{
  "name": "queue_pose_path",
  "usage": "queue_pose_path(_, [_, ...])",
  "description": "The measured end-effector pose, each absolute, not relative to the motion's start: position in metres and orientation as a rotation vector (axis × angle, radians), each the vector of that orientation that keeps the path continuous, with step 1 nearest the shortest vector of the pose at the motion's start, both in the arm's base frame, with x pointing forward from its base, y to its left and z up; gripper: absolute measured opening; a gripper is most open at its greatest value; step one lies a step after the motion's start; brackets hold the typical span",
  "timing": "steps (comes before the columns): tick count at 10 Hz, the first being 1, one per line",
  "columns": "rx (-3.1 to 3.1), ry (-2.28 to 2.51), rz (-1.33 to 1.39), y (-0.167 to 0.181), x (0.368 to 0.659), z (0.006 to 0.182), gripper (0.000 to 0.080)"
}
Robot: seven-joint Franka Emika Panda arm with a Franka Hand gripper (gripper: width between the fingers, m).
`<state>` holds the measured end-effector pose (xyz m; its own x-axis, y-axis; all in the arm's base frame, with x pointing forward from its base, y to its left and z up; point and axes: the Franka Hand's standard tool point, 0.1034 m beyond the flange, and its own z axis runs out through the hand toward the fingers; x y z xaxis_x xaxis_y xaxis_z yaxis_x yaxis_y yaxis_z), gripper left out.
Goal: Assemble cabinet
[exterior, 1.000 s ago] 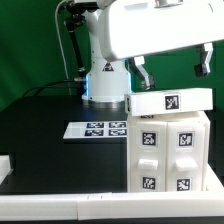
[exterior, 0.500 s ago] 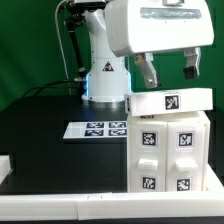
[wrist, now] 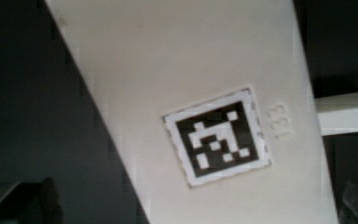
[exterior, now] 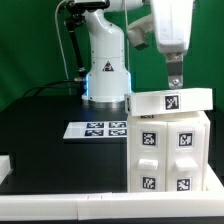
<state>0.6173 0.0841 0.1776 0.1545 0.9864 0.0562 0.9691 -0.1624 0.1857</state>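
The cabinet (exterior: 168,152) is a white box with several tagged blocks on its face, standing at the exterior view's right. A white tagged panel (exterior: 170,101) lies across its top, slightly tilted. My gripper (exterior: 175,76) hangs just above the panel, turned edge-on to the camera, and is not touching it. The wrist view looks straight down on the panel (wrist: 149,90) and its marker tag (wrist: 220,148). A dark finger (wrist: 23,203) shows beside the panel's long edge. The jaws stand apart with nothing held.
The marker board (exterior: 98,129) lies flat on the black table in front of the robot base (exterior: 104,78). A small white part (exterior: 4,166) sits at the exterior view's left edge. A white ledge (exterior: 70,208) runs along the table's front.
The wrist has turned about its axis. The two fingers showed side by side before and now line up edge-on. The gripper has dropped a little toward the panel. The cabinet has not moved.
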Motion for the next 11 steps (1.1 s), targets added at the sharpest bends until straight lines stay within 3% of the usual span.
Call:
queue_pose_path(6, [2.027,2.237,0.172,0.072,0.605,0.155,0.0797])
queue_pose_path(8, [2.029,2.236,0.172,0.071,0.605,0.155,0.0771])
queue_pose_path(9, [2.029,2.235,0.172,0.071,0.605,0.155,0.0586])
queue_pose_path(11, [2.063,2.207,0.174,0.07,0.605,0.155,0.0557])
